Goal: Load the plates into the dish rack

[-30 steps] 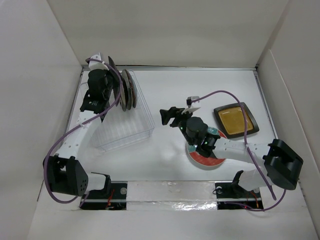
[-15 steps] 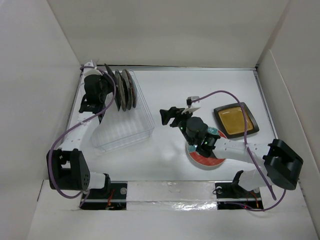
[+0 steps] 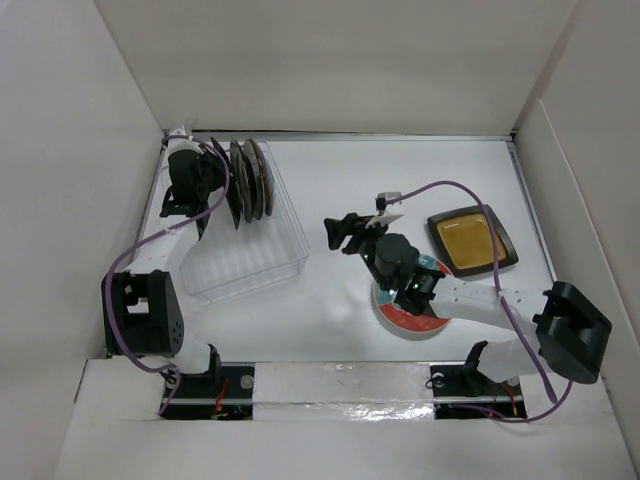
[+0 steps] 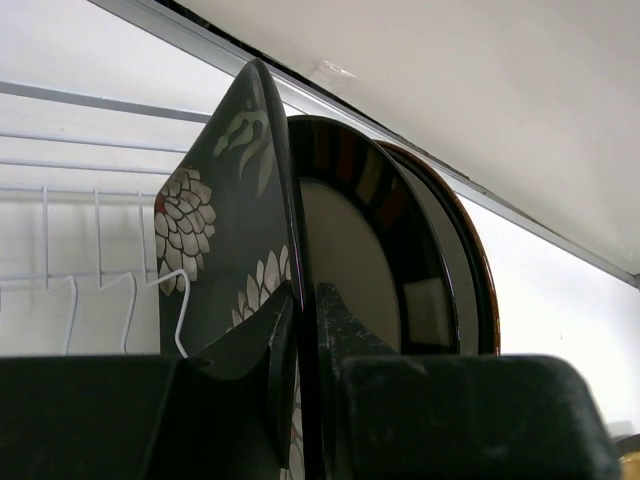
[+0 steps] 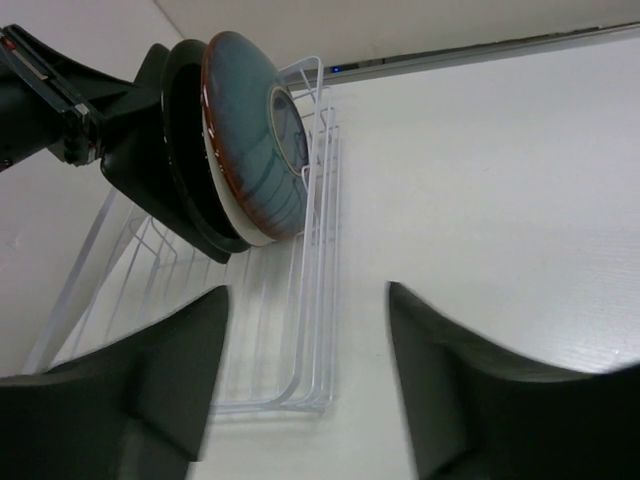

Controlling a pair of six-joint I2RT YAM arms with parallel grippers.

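The dish rack (image 3: 250,252) of clear plastic and wire lies at the left. Round plates (image 3: 256,178) stand upright at its far end, the teal one (image 5: 250,130) nearest the middle of the table. My left gripper (image 3: 200,185) is shut on the rim of the black square floral plate (image 4: 215,240), which stands upright in the rack right beside the cream plate with the dark rim (image 4: 350,250). My right gripper (image 3: 337,231) is open and empty, above the table right of the rack. The red-and-teal plate (image 3: 412,312) lies under my right arm. The black square amber-centred plate (image 3: 472,240) lies flat at the right.
White walls enclose the table on three sides, and the back wall is close behind the rack. The near half of the rack (image 5: 300,330) holds bare wire slots. The left arm's purple cable (image 3: 130,262) loops along the rack's left side.
My left gripper has brought the floral plate down from a raised tilt and stood it in the rack beside the other plates. The right arm has barely shifted.
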